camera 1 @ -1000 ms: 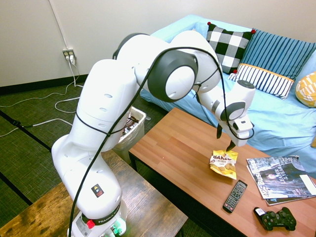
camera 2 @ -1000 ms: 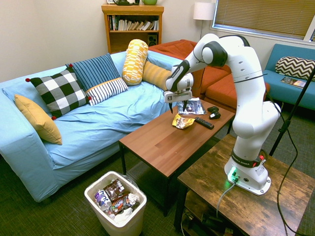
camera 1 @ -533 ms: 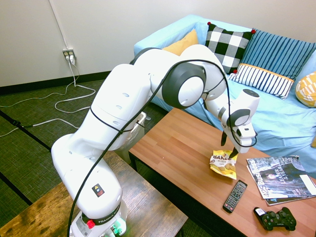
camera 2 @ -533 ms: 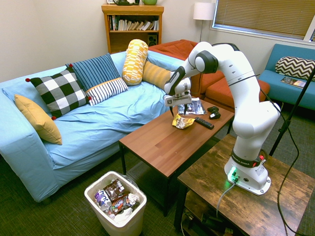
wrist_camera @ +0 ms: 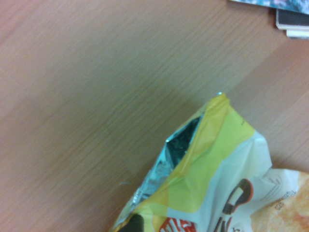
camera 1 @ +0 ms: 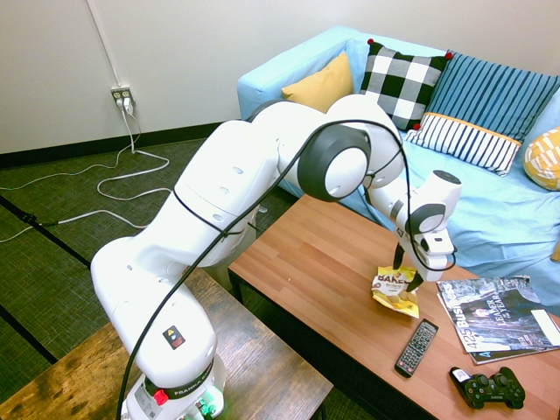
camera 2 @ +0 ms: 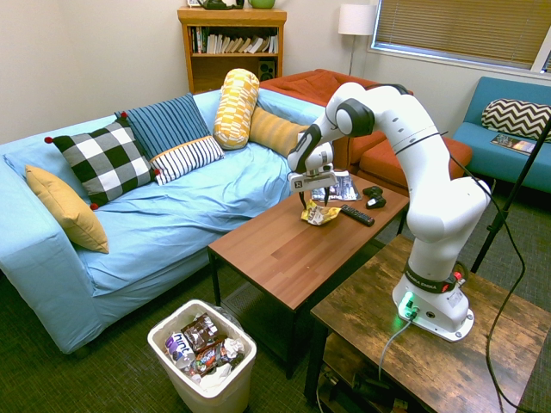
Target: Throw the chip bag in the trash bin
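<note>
Gripper [camera 1: 408, 273] points straight down, jaws spread, right above the bag [camera 1: 395, 290] lying flat on the table [camera 1: 306, 262] (torn mouth gaping), bin [camera 2: 203, 357] well away on the floor.

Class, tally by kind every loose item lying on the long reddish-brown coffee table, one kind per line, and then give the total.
Chip bag: 1
Remote: 1
Game controller: 1
Magazines: 2, stacked
Total: 5
</note>
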Controlling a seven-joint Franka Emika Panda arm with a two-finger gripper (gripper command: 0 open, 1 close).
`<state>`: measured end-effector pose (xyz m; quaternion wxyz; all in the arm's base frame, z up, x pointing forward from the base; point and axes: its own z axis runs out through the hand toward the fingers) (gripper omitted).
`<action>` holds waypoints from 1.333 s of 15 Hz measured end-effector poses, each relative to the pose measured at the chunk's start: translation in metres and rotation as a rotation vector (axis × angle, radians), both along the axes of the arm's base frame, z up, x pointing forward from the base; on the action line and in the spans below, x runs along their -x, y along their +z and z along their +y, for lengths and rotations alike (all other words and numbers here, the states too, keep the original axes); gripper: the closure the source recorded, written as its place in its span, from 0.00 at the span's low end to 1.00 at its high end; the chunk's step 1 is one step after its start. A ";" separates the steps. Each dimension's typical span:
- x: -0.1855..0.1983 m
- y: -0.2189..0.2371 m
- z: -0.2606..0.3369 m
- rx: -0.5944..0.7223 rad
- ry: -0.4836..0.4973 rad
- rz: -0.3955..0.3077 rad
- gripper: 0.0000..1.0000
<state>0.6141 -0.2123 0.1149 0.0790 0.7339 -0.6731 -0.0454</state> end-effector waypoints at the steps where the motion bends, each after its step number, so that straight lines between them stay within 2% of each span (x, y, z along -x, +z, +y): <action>1: 0.000 -0.002 -0.001 -0.001 -0.003 0.002 1.00; 12: -0.003 -0.023 0.004 -0.028 0.001 0.009 1.00; 20: -0.007 -0.020 0.005 -0.039 0.008 0.010 1.00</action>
